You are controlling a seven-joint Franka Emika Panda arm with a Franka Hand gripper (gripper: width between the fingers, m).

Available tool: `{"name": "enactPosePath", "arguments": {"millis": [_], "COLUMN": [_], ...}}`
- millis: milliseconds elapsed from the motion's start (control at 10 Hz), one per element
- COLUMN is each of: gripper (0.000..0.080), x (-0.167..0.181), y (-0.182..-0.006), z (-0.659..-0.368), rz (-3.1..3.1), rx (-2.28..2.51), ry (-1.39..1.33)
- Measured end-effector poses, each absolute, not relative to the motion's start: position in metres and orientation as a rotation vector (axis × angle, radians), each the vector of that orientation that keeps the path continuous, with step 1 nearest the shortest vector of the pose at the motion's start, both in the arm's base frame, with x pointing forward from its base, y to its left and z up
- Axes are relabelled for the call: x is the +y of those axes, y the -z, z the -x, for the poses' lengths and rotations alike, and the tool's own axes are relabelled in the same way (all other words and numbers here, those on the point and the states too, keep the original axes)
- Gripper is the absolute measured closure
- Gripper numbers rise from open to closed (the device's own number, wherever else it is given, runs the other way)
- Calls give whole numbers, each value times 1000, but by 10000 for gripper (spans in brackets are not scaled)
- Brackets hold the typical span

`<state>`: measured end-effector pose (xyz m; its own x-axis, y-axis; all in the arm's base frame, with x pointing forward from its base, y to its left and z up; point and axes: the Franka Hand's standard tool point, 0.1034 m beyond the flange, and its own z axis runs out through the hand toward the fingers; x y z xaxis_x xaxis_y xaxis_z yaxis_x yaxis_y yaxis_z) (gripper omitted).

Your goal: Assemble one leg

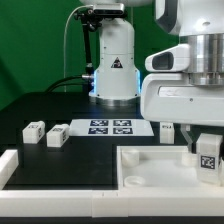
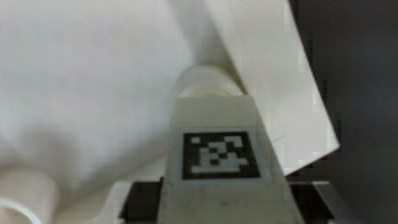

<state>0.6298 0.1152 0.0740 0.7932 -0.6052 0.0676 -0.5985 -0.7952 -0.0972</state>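
My gripper [image 1: 207, 152] is shut on a leg [image 1: 208, 158], a small white block with a black-and-white tag on its face. It hangs over the right part of the large white tray [image 1: 140, 158] at the exterior view's right. In the wrist view the held leg [image 2: 219, 130] fills the middle, tag toward the camera, with the dark fingers [image 2: 146, 196] pressed on both its sides. Its far end sits by the tray's raised rim [image 2: 267, 70]. Two more legs [image 1: 35, 131] [image 1: 57, 135] lie on the black table at the exterior view's left.
The marker board [image 1: 111, 127] lies flat behind the tray. Another small white part [image 1: 167, 128] stands past the tray near the arm. A white block [image 1: 8, 166] sits at the front left. The robot base [image 1: 115, 70] stands at the back.
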Motion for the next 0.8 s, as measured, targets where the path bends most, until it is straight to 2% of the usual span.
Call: {"name": "enactPosePath", "arguments": {"millis": [500, 800], "gripper": [508, 508], "x": [121, 121], "y": [-72, -72], "z": [-624, -624], "rz": [2401, 2409], "rx": [1844, 1828], "ry": [61, 56]}}
